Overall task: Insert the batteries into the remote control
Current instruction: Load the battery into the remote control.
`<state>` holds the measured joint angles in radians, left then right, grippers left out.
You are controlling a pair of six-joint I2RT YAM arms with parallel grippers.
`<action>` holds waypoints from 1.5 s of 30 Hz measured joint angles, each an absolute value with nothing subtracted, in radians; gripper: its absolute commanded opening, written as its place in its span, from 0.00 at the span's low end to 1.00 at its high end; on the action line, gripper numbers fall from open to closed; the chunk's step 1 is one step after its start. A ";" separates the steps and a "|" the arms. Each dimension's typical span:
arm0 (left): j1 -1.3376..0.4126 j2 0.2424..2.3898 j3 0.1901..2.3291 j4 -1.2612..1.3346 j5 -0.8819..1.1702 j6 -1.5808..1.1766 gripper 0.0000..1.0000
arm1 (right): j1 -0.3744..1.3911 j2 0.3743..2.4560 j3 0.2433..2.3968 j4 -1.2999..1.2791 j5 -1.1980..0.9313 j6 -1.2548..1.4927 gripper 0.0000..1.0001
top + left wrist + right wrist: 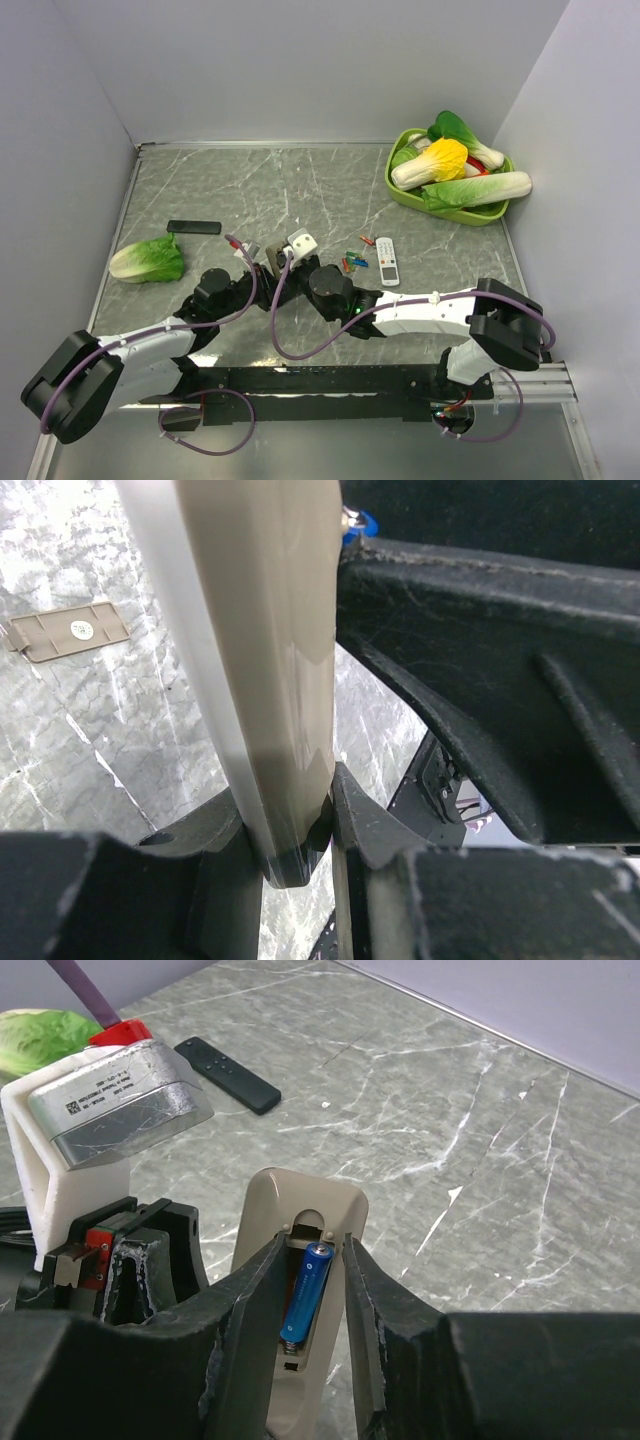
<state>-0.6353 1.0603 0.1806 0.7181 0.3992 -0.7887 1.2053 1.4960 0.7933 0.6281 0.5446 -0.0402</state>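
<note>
**Left claw (295, 852) pinching remote control (262, 660); blue battery (305, 1295) in the recess**

Close to the left wrist lens, I find that claw pressed together on the lower end of the grey-beige remote, which runs up the middle of the frame. A loose battery cover (68, 632) lies flat on the bench (300, 190) at upper left of that view.

From the right wrist lens, I see the remote back-up with the blue battery lying in its open recess. The right claw (313, 1252) is spread partway, one finger on each side of the recess. Narrow gaps show beside the battery, so I record no grip.

Overhead, both claws meet at centre frame. Loose batteries (352, 262) lie just right of them, beside a wider white remote (387, 260). I note a black bar (194, 227) at left, a lettuce leaf (147, 260) below it, and a green basket (400, 188) at upper right.
</note>
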 measured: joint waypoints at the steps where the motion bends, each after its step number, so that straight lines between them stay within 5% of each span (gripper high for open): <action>1: -0.635 1.060 0.181 0.720 0.400 -0.791 0.04 | 1.205 1.496 0.793 0.628 0.541 -0.044 0.39; 45: -0.646 1.081 0.229 0.661 0.439 -0.825 0.02 | 1.191 1.449 0.784 0.630 0.381 -0.132 0.54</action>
<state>-0.6456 1.0809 0.2291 0.6609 0.4393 -0.8246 1.1912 1.4494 0.7841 0.6296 0.3809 -0.1318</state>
